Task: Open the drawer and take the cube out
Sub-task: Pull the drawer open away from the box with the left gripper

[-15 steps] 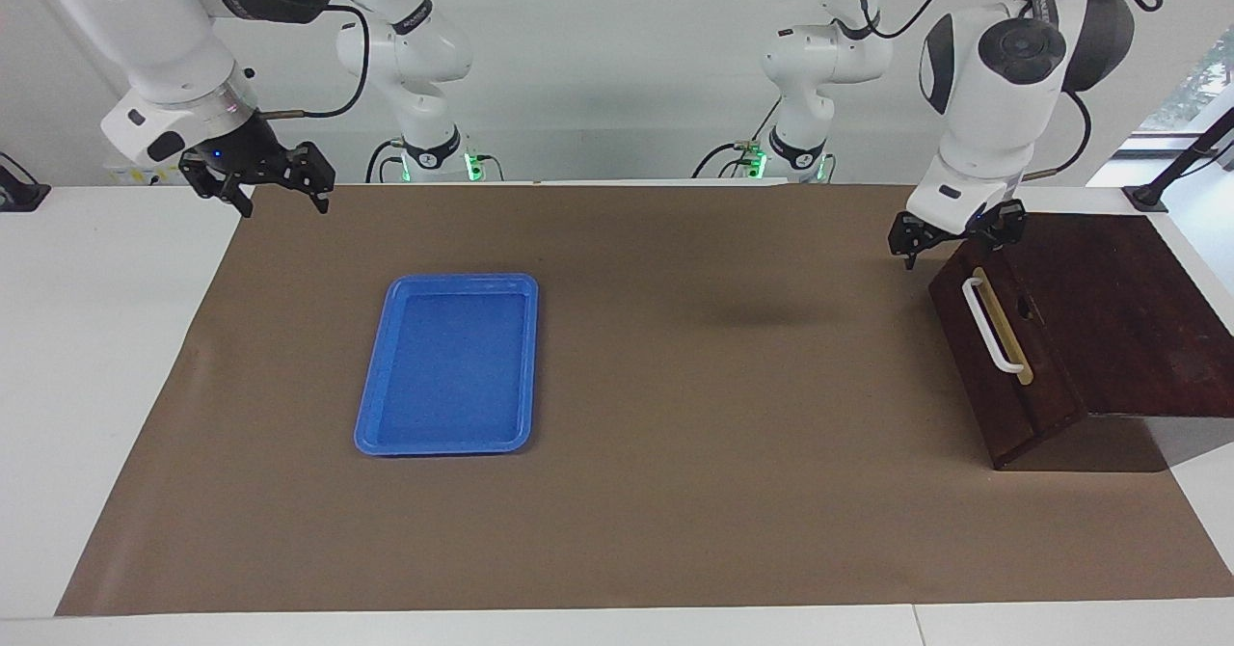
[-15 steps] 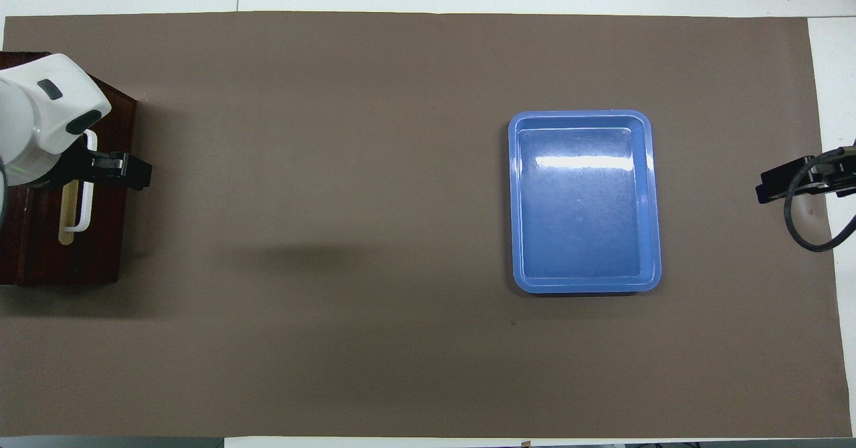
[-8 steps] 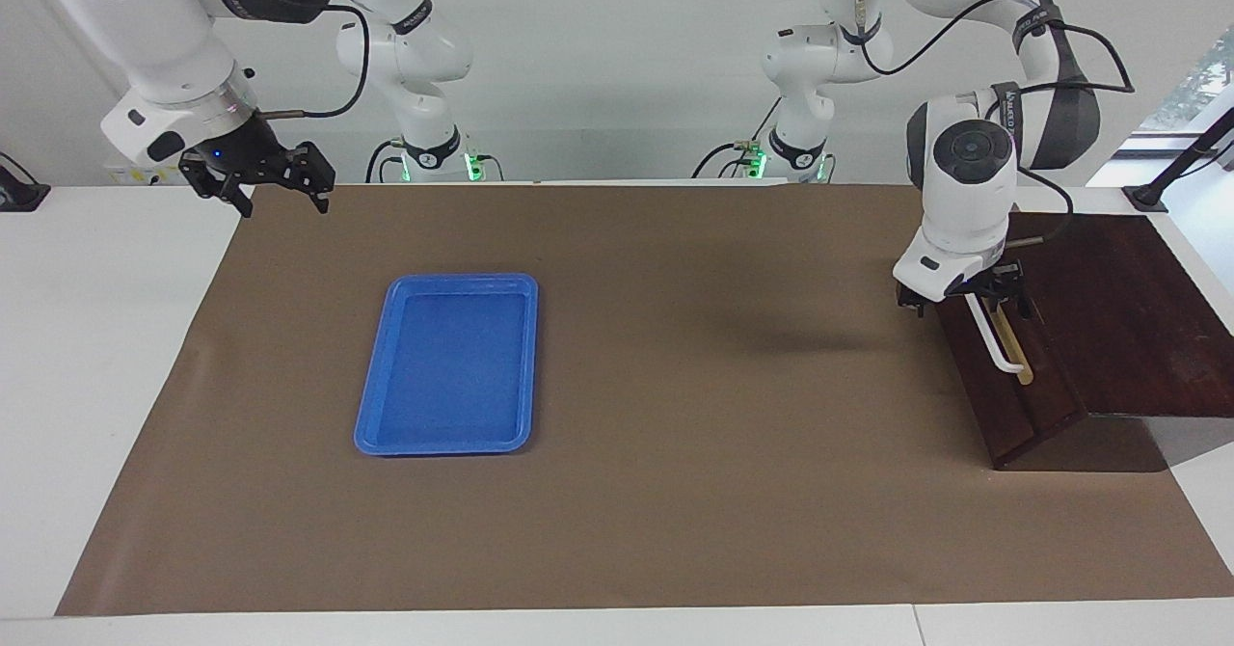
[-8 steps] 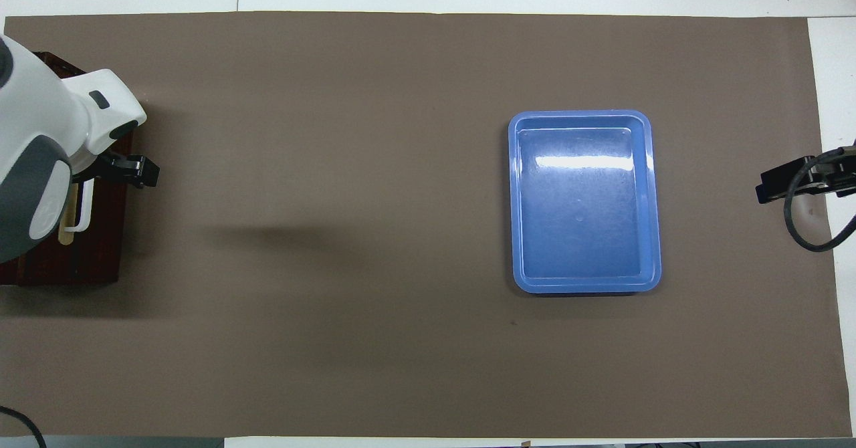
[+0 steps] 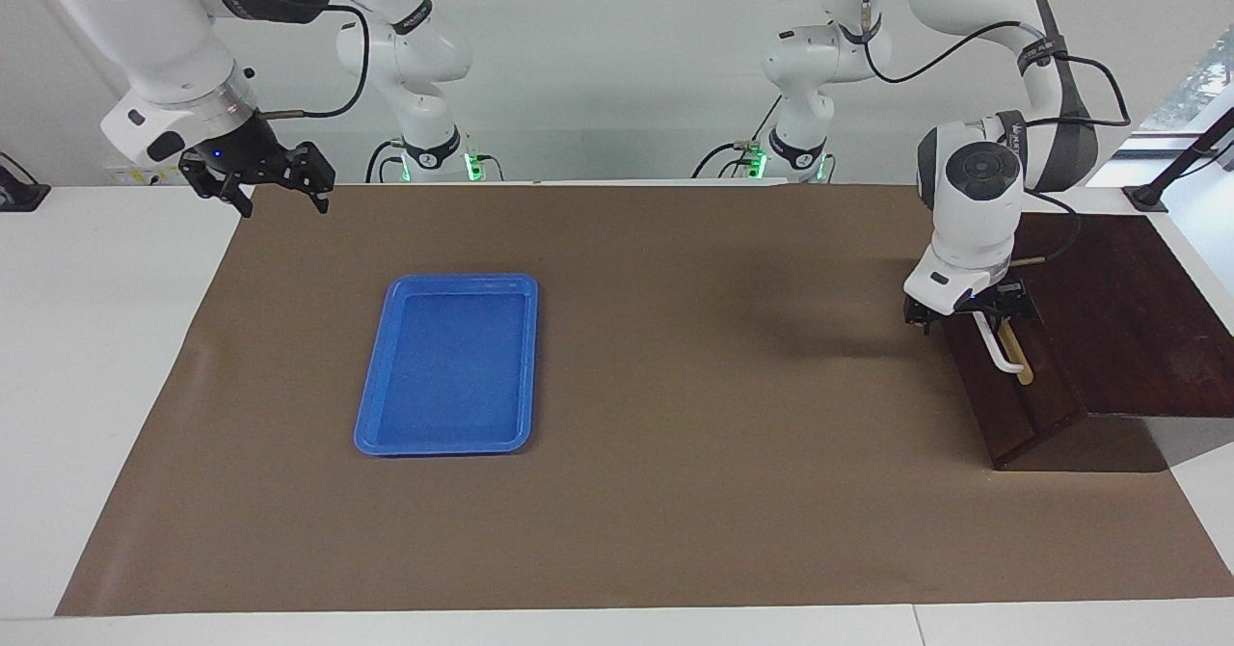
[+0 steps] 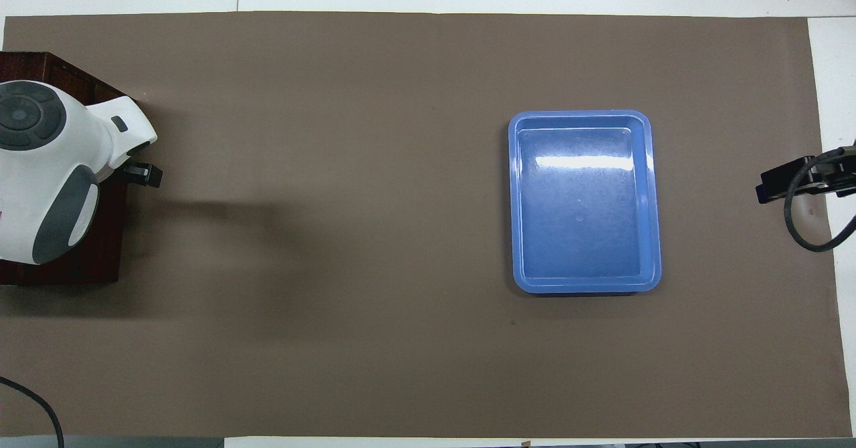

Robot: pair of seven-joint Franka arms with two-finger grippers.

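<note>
The dark wooden box with the drawer (image 5: 1022, 405) stands at the left arm's end of the table, and the drawer is closed. My left gripper (image 5: 967, 315) is low against the upright drawer front, open, with its fingers on either side of the upper end of the white bar handle (image 5: 1005, 361). In the overhead view the arm covers the handle, and only one finger (image 6: 148, 174) shows beside the drawer (image 6: 100, 261). The cube is hidden. My right gripper (image 5: 282, 202) waits open over the mat's edge at the right arm's end.
A flat blue tray (image 5: 448, 362) lies on the brown mat (image 5: 675, 492) toward the right arm's end, with nothing in it; it also shows in the overhead view as the tray (image 6: 585, 200). The box's dark top (image 5: 1118, 299) is level.
My left gripper has come down from above the box's upper corner to the handle on the drawer front. The right arm has not moved.
</note>
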